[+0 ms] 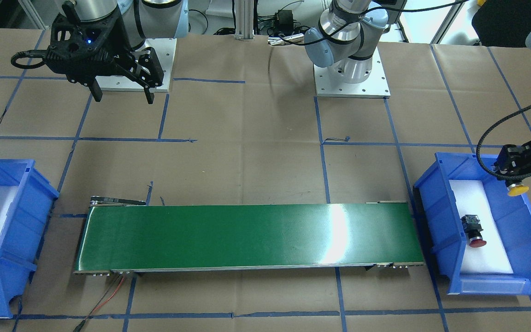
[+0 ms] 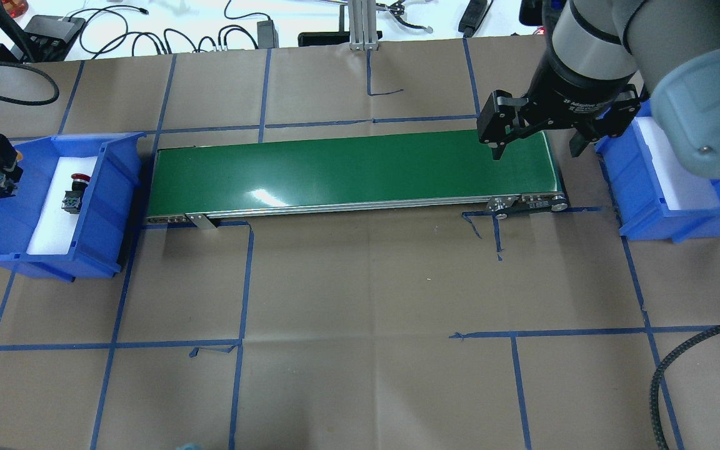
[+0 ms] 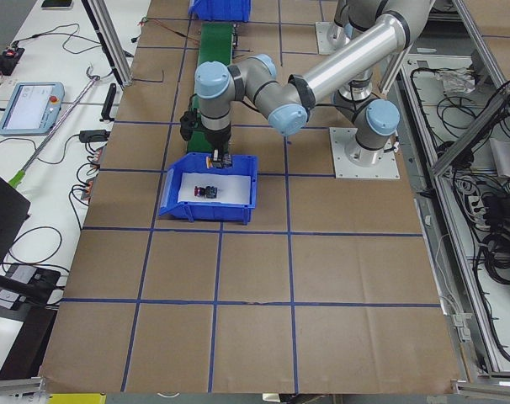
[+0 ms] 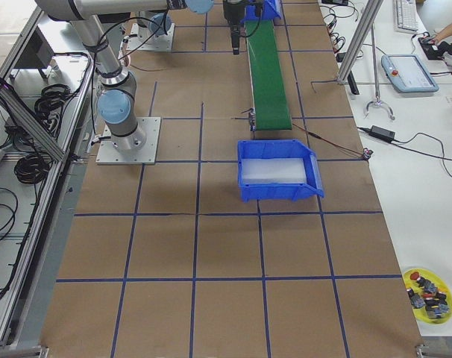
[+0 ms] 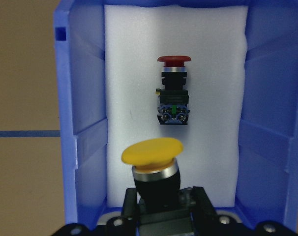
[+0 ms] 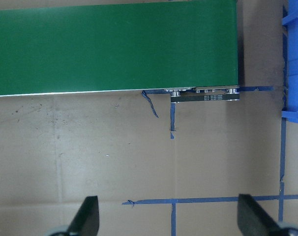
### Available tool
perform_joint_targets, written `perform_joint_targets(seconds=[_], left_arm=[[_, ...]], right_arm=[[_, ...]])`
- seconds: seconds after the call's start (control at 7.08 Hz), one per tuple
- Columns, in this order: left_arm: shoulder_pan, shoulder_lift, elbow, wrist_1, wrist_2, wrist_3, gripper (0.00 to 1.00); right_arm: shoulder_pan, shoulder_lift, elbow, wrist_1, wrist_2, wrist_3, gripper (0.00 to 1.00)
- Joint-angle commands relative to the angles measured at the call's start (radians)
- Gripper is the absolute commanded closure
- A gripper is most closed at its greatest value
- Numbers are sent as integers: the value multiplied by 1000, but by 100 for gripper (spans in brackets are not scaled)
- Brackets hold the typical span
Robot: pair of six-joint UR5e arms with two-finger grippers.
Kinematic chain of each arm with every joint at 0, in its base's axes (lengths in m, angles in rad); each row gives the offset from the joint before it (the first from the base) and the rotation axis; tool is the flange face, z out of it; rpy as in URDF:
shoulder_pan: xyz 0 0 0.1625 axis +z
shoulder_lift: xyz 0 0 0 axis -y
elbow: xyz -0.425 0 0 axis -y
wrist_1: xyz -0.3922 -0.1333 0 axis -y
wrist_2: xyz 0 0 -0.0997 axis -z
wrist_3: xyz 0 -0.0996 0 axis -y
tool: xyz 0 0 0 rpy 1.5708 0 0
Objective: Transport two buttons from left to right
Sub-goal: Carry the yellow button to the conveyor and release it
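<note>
My left gripper [image 1: 516, 174] is shut on the yellow button [image 1: 517, 189] and holds it, cap down, above the left blue bin [image 1: 436, 203]. The left wrist view shows the yellow cap [image 5: 151, 153] over the bin's white foam. The red button [image 1: 473, 229] lies on its side on that foam; it also shows in the left wrist view [image 5: 174, 93] and in the overhead view [image 2: 75, 191]. My right gripper [image 2: 535, 154] is open and empty, hanging above the table beside the right end of the green conveyor belt [image 2: 347, 169].
The right blue bin [image 2: 647, 209] with white foam stands past the belt's right end, with no buttons visible in it. The table is covered in brown paper with blue tape lines. Red and black wires [image 1: 109, 295] run from the belt's right end.
</note>
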State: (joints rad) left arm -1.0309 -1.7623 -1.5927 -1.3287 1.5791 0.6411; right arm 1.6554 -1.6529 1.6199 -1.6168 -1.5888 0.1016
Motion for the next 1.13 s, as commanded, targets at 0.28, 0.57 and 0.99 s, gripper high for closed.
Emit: perform_joint_targets(seconds=[0.28,0.57,0.99], left_arm=[[-268,15,-21,-6,-11,-314,99],[-371,4,-27,8,-2,-400,99],[-403,-52,-93,104,-11,-446,99]], right_arm=[[-2,1,3,14,-6,0,0],[-2,1,3,12,-7,0,0],[-2,1,3,12,-7,0,0]])
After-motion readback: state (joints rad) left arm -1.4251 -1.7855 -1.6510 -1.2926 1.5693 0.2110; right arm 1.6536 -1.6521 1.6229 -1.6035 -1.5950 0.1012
